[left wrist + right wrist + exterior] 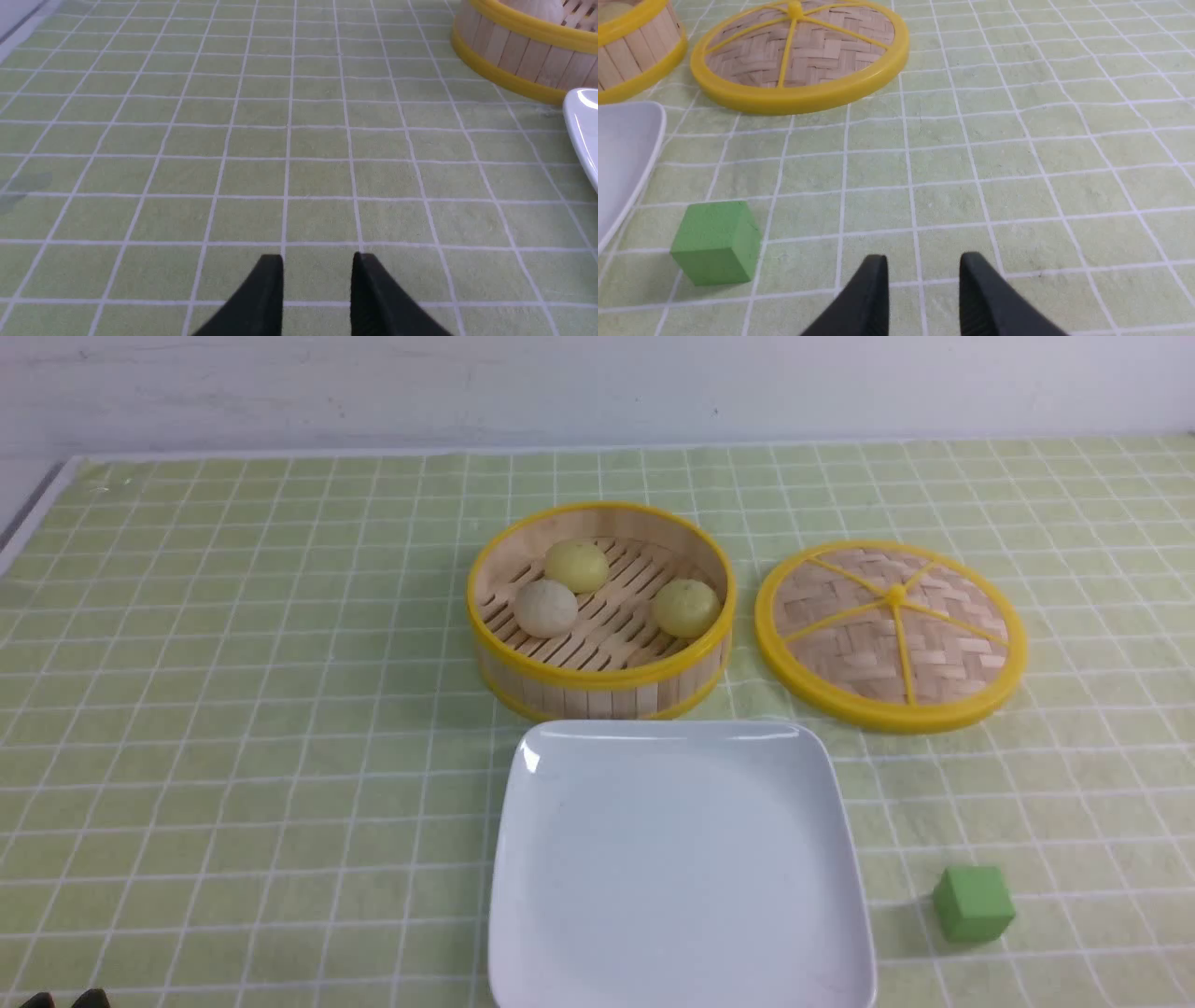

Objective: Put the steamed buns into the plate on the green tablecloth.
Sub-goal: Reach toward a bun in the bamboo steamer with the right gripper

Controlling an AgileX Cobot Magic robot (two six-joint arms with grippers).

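Note:
Three steamed buns sit inside the round bamboo steamer basket [597,686]: a pale yellow one [576,566] at the back, a greyish-beige one [546,608] on the left and a pale yellow one [685,608] on the right. The white square plate [677,868] lies bare on the green tablecloth [233,709], just in front of the basket. My left gripper [317,261] is open and holds nothing, low over bare cloth to the left of the plate [584,126]. My right gripper [923,261] is open and holds nothing, over cloth to the right of the plate [621,154].
The round woven lid [892,633] lies flat to the right of the basket. A green cube [973,903] stands on the cloth right of the plate, close to my right gripper in the right wrist view [714,242]. A white wall runs along the table's far edge.

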